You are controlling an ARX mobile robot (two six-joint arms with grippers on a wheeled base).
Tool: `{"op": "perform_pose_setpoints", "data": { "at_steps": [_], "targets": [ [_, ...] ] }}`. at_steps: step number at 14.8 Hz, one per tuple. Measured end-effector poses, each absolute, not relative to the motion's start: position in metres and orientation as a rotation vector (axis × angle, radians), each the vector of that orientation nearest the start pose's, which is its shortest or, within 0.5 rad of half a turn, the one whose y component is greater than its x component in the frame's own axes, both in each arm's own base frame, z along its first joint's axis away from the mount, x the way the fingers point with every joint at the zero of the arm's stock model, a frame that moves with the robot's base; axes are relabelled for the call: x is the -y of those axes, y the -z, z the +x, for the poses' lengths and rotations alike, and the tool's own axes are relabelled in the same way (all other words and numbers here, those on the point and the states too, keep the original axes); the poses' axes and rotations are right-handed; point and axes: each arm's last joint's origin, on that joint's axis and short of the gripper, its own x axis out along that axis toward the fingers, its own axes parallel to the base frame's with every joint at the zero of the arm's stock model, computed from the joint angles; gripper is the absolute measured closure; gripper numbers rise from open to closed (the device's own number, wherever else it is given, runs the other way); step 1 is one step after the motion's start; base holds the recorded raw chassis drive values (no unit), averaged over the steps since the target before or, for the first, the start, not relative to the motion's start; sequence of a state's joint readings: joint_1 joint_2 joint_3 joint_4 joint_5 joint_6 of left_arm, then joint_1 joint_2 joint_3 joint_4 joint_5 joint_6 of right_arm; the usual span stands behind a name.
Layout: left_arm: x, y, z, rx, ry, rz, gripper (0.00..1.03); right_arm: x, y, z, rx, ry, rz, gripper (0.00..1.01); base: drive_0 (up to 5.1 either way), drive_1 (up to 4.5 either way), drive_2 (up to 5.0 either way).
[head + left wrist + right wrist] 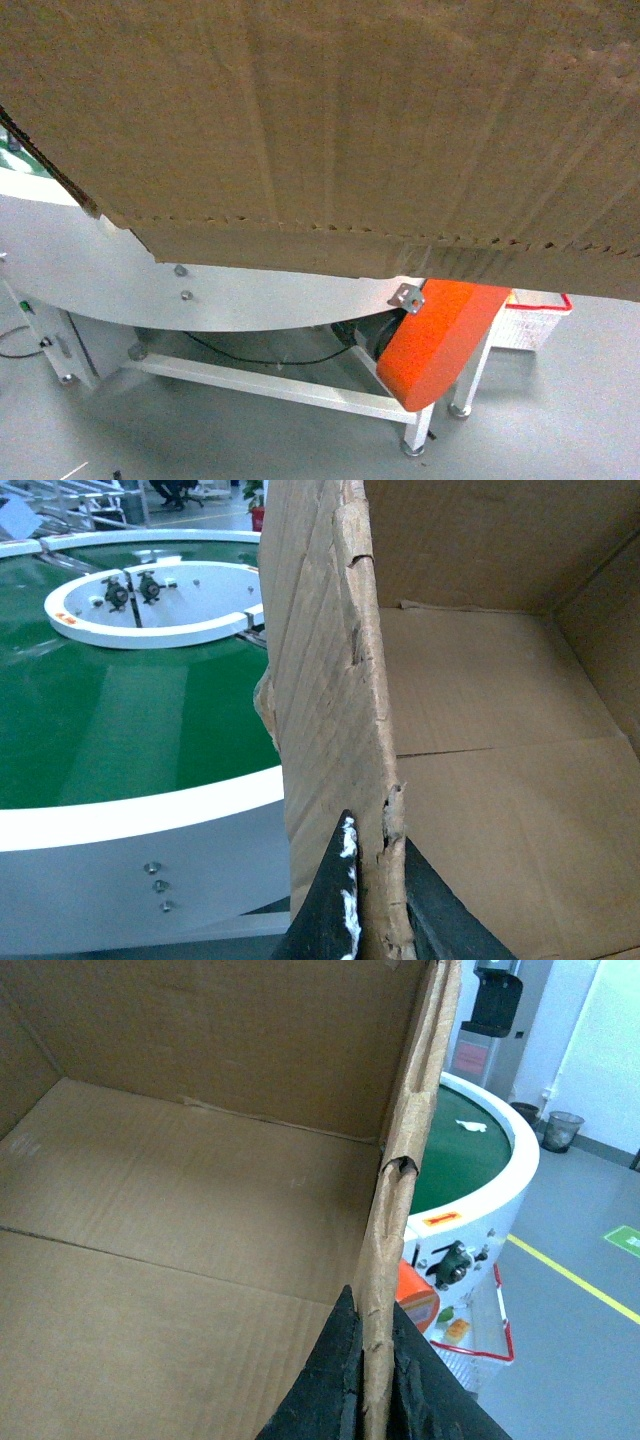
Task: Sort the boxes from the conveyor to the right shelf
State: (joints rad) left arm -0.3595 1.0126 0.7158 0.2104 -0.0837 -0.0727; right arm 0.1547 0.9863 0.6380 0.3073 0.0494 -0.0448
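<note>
In the head view a large brown corrugated cardboard box (330, 130) fills the upper half of the picture, its plain side turned to the camera and a ragged, perforated lower edge running across. No print or label shows on it. Below it lies the white metal rim (250, 295) of the conveyor, with small bolts, on a white frame with round feet. A sliver of the green belt shows at the far left. An orange cover (440, 340) sits under the rim at the right, and beside it a white wire basket with a red edge (535, 318) stands on the grey floor. Neither gripper can be seen here.

In the left wrist view the left gripper (378, 900) has its two dark fingers either side of the box's torn wall (330, 700), clamped on the cardboard. The open box interior lies to the right. To the left is the glossy green conveyor (120, 720) with its white inner ring and outer rim. Red marks on the ring are too small to read.

In the right wrist view the right gripper (372, 1380) pinches the opposite box wall (410, 1160) between its black fingers. Beyond it the conveyor's curved end (470, 1150) carries a small red-and-yellow sticker, unreadable. A yellow floor line (570, 1275) and a waste bin (562, 1130) lie further off.
</note>
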Motion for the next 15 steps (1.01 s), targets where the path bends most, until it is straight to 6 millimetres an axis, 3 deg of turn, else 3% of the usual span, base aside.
{"op": "perform_pose_setpoints", "data": {
  "at_steps": [15],
  "targets": [
    [0.0781, -0.3048, 0.2145, -0.094, 0.273, -0.052, 1.01, -0.0327, -0.2925, 0.2193, -0.039, -0.106, -0.049, 0.98, -1.6, -1.64, -1.6]
  ]
}}
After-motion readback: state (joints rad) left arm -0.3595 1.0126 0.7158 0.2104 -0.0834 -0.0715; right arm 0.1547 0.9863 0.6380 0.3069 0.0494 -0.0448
